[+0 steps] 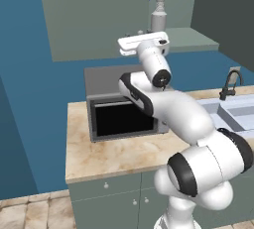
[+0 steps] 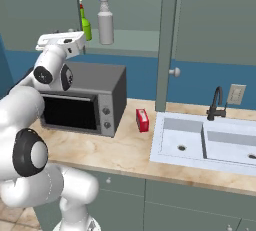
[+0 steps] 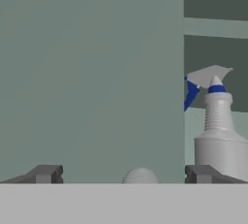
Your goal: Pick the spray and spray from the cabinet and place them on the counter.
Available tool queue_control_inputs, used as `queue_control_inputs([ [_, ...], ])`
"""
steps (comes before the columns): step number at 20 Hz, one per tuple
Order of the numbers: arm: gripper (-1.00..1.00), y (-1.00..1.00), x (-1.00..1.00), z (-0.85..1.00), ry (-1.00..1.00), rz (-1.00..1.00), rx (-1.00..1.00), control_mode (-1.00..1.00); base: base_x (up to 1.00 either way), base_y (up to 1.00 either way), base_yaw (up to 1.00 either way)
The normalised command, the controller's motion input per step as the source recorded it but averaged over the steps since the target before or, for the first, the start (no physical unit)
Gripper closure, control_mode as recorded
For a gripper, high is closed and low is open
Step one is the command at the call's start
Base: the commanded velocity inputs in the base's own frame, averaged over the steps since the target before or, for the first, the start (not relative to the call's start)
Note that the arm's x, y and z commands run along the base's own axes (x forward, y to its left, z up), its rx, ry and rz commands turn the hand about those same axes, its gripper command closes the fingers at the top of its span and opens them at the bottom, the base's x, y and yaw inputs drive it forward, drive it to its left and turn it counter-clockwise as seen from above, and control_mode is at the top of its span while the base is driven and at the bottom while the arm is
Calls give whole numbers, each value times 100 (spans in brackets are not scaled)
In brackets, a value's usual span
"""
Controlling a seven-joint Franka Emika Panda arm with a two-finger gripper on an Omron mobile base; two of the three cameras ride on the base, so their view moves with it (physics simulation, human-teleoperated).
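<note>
Partly behind the cabinet door (image 3: 92, 72), grey-white spray (image 3: 220, 140) (trigger cut off), pincer (image 3: 123, 174) apart

place: home kitchen, rendered | evidence: beige marbled stone-look counter (image 2: 125, 150) on grey-green base cupboards with small round knobs (image 1: 106, 193) | grey toaster oven with dark glass door (image 2: 85, 100) | pale double sink basin (image 2: 200, 142) with black curved faucet (image 2: 216, 102) | grey-green wall cabinet (image 2: 210, 20) | blue wall (image 1: 25, 74)
</note>
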Motion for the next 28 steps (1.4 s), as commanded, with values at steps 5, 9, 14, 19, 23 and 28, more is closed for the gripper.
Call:
queue_control_inputs([
  [5, -100, -13, 11, 0, 0, 0, 0, -100, 0, 0, 0],
  [9, -100, -17, 8, 0, 0, 0, 0, -100, 0, 0, 0],
  [14, -100, -5, 12, 0, 0, 0, 0, -100, 0, 0, 0],
  [19, -100, 0, 14, 0, 0, 0, 0, -100, 0, 0, 0],
  [23, 100, 0, 7, -2, 0, 0, 0, -100, 0, 0, 0],
  [28, 100, 0, 1, -8, -3, 0, 0, -100, 0, 0, 0],
])
